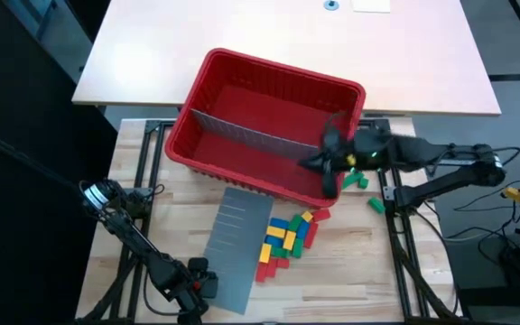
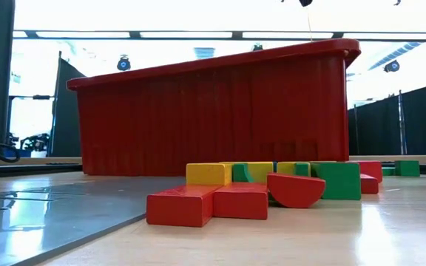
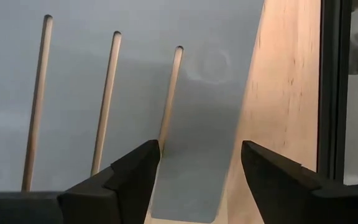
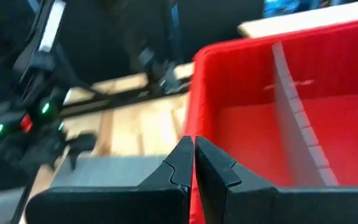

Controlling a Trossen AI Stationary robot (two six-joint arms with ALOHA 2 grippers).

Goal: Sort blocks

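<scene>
Right gripper [image 1: 330, 161], fingers pressed together and empty, hovers over the red bin's [image 1: 208, 68] near corner rim. Just below and beside it on the desk [image 1: 350, 271] lies the pile of blocks [image 1: 284, 236], a few green ones [image 1: 357, 180] strayed nearer the gripper. They look small, hard, light and smooth-sided; I'd pinch one across its narrow width. Most lie flat, their long axes pointing various ways. Farther off, the left gripper [image 3: 194, 180], spread open, waits over a grey slotted panel [image 1: 237, 244].
</scene>
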